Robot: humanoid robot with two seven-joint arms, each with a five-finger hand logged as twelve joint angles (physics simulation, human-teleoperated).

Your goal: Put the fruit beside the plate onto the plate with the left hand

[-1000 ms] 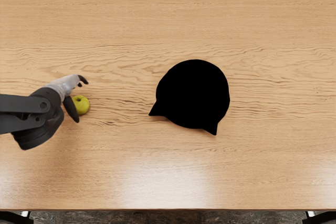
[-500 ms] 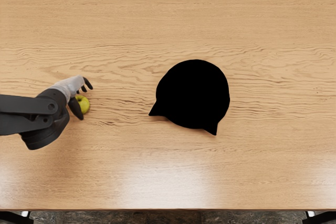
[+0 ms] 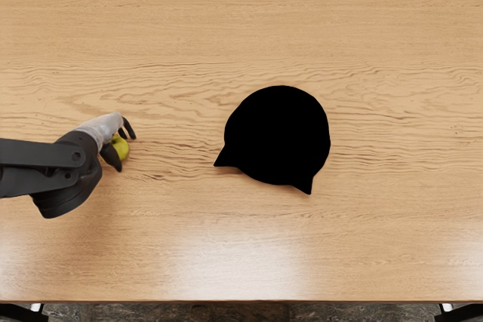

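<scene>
The left hand [image 3: 106, 139] has its fingers clamped round the fruit [image 3: 121, 146], and only a yellow-green sliver of it shows between them. The black plate [image 3: 278, 135] lies well apart, out beyond the fingertips. The forearm behind the hand is cut off at the edge.

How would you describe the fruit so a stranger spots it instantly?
Start at the wooden table and its black plate. Far to the plate's left, the left hand cups a small yellow-green fruit, the only brightly coloured thing there.

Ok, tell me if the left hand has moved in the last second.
Yes. The left hand shifted slightly right, toward the plate, and now wraps around the fruit.
</scene>
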